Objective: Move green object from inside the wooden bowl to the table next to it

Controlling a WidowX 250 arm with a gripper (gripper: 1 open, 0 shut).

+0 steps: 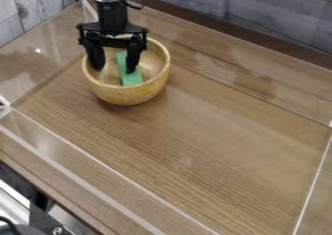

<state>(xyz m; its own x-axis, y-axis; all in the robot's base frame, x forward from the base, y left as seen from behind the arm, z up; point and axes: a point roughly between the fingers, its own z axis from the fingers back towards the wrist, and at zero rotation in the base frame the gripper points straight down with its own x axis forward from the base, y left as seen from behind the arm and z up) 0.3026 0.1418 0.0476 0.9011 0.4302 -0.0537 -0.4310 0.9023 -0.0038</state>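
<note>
Toward the upper left of the table [208, 132], a brown wood-grain surface bounded by clear plastic walls [312, 181], stands the wooden bowl [126, 85], round, light tan and thick-walled. Inside it lies the green object [132, 72], a small flat bright green block resting on the pale inner surface and leaning toward the bowl's far side; only part of it shows past the arm. Directly above the bowl hangs the black gripper [113, 62], pointing straight down, its jaws spread wide and released, holding nothing. One finger [96, 57] reaches down to the left of the block, over the near-left inner wall of the bowl; the other reaches down over the block itself, covering part of it. Whether either fingertip touches the block or the bowl cannot be told from this view. Beside the bowl, to its right and in front, the tabletop shows bare wood grain with a glossy sheen.
</note>
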